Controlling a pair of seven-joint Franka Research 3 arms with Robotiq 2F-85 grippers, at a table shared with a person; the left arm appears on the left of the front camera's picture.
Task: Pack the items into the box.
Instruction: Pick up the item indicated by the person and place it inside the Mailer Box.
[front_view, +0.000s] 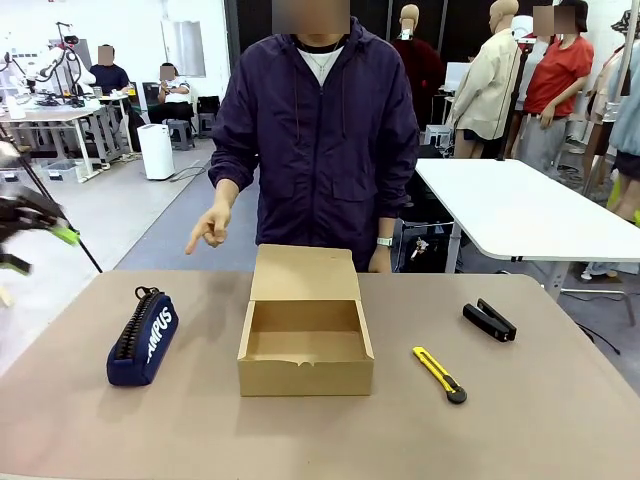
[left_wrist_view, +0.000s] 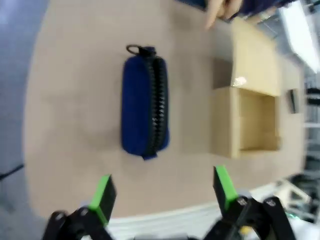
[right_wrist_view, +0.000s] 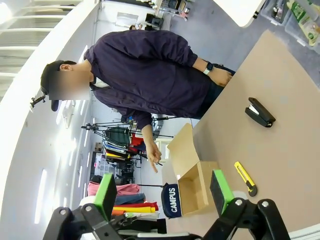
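- Left end effector (left_wrist_view: 163, 186) stands wide open with nothing between its jaws, raised above the near edge of the tabletop (front_view: 520, 420). The pouch (left_wrist_view: 144, 107) lies ahead of it.
- Right end effector (right_wrist_view: 163, 187) is likewise spread wide and empty, held high off the surface.
- Brown cardboard box (front_view: 305, 378) sits mid-tabletop, its lid flap tipped back toward the person (front_view: 320, 150) and its inside empty.
- Navy pouch lies left of the box, zip uppermost, not touching it.
- Black stapler (front_view: 489, 320) and yellow-and-black utility knife (front_view: 439, 374) lie right of the box, near each other but apart.
- Tabletop is plain matte brown.
- Person in a dark purple jacket stands at the far side, 1 hand (front_view: 210, 228) pointing downward above the far left of the tabletop.
- Behind are a grey floor (front_view: 130, 215), a white table (front_view: 520, 205) and seated people (front_view: 175, 90) farther off.
- White "CAMPUS" lettering runs along the pouch's side.
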